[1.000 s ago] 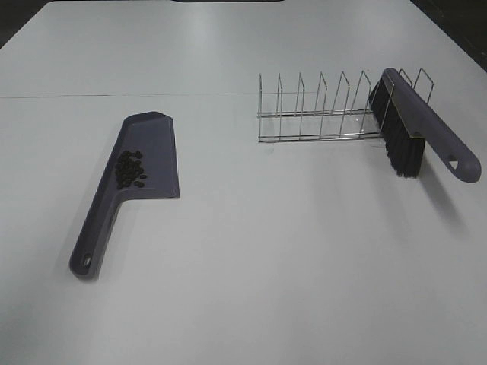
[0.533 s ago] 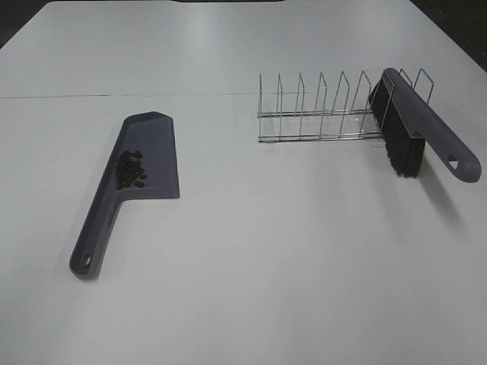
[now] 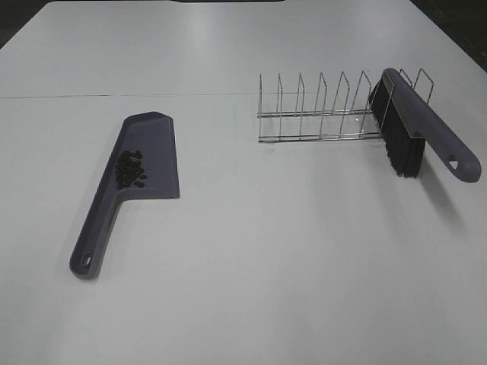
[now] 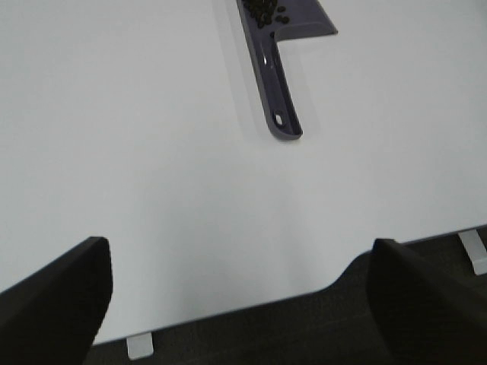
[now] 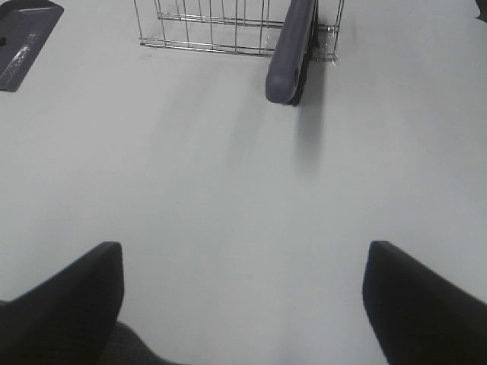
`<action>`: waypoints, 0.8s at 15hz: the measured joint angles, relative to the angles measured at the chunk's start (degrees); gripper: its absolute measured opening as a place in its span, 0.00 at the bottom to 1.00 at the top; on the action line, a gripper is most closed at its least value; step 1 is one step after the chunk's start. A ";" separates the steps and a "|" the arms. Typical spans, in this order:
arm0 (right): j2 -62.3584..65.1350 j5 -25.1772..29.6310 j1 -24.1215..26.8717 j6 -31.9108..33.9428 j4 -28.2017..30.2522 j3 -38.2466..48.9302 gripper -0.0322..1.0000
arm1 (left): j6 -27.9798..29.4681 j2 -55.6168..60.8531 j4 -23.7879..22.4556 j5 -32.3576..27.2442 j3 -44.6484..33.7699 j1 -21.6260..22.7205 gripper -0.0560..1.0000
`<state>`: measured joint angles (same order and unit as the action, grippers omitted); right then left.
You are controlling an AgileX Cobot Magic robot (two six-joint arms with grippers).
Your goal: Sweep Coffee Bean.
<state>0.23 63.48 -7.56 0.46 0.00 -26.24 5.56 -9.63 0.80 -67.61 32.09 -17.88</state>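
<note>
The coffee beans [image 3: 130, 169] lie as a small dark cluster inside the purple dustpan [image 3: 152, 144], left of the table's middle; its handle [image 3: 95, 239] points toward the near edge. Beans [image 4: 262, 9] and dustpan handle [image 4: 275, 84] also show in the left wrist view. The purple brush [image 3: 426, 122] with black bristles [image 3: 399, 144] leans in the wire rack [image 3: 319, 110] at the right; it also shows in the right wrist view [image 5: 293, 49]. My left gripper [image 4: 240, 296] and right gripper [image 5: 243, 296] are open and empty, near the table's near edge. Neither shows in the high view.
The white table [image 3: 266, 258] spreads between dustpan and rack. A seam line [image 3: 114, 96] crosses the table behind the dustpan. The table's near edge and dark floor [image 4: 304, 327] show in the left wrist view.
</note>
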 joint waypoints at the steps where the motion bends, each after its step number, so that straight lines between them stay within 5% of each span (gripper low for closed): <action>1: 0.00 0.00 0.00 0.00 0.00 0.00 0.76 | -0.11 0.86 -0.17 0.74 -0.06 0.00 0.84; 12: 0.00 0.00 0.00 0.00 0.00 0.00 0.76 | -4.18 10.03 0.74 5.50 -2.23 0.00 0.84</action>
<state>0.23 63.48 -7.56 0.46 0.00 -26.24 1.38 0.40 1.55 -62.11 29.85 -17.88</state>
